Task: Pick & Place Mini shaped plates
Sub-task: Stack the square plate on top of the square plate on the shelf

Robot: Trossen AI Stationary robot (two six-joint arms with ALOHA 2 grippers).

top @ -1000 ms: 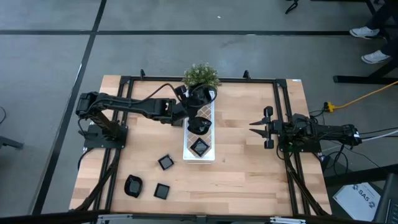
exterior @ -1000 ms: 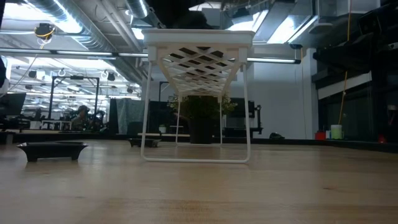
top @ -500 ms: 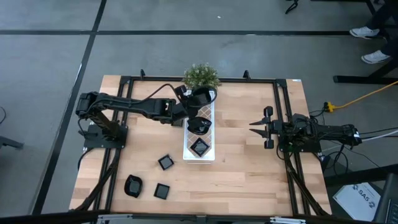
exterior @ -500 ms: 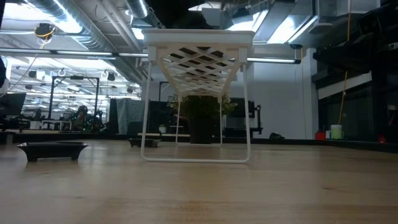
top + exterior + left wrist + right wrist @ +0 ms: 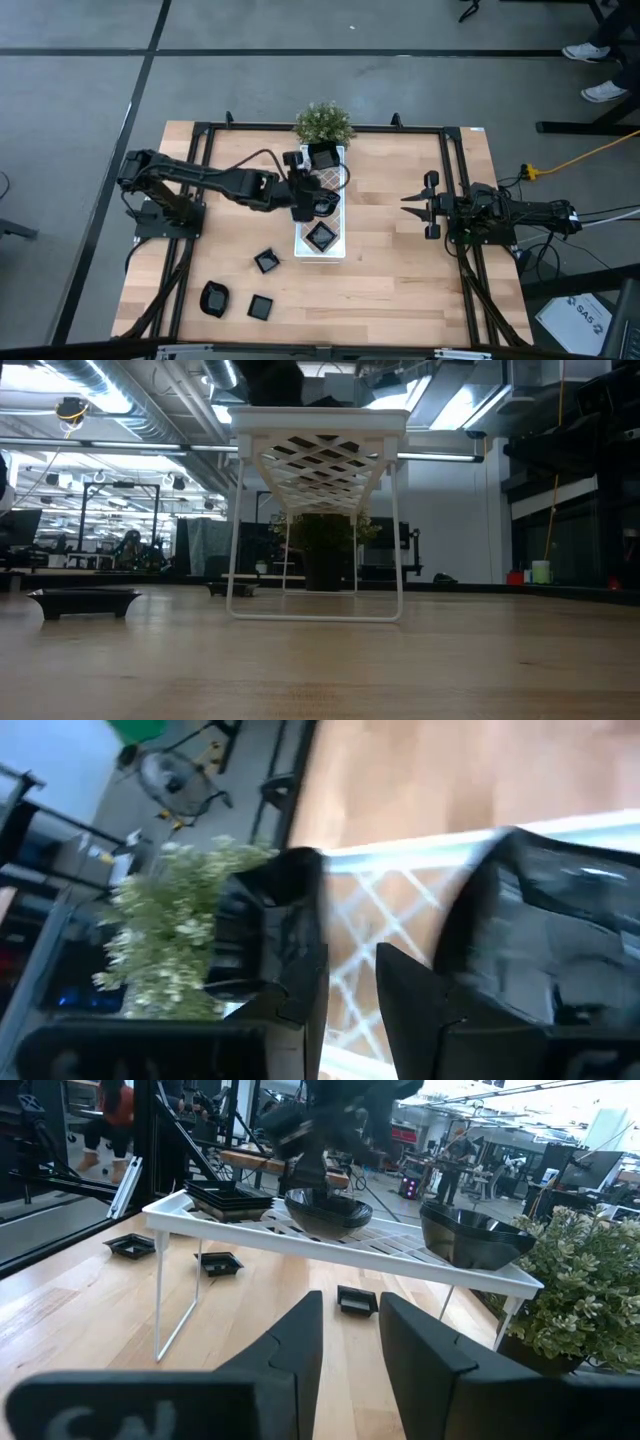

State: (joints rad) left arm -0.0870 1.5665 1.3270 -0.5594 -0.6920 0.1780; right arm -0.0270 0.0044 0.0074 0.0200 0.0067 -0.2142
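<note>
L arm over the white tray (image 5: 322,222), R arm parked at worktop's right side.

L gripper (image 5: 318,199) hangs above tray's middle, fingers (image 5: 290,970) spread, nothing pinched; 1 s ago it sat nearer the plant (image 5: 323,122). Its body hides part of the middle plate (image 5: 324,203). R gripper (image 5: 412,205) fingers apart, empty. Three mini plates on tray, four (image 5: 262,262) on wood worktop (image 5: 400,270). Low view: workshop room behind.
</note>
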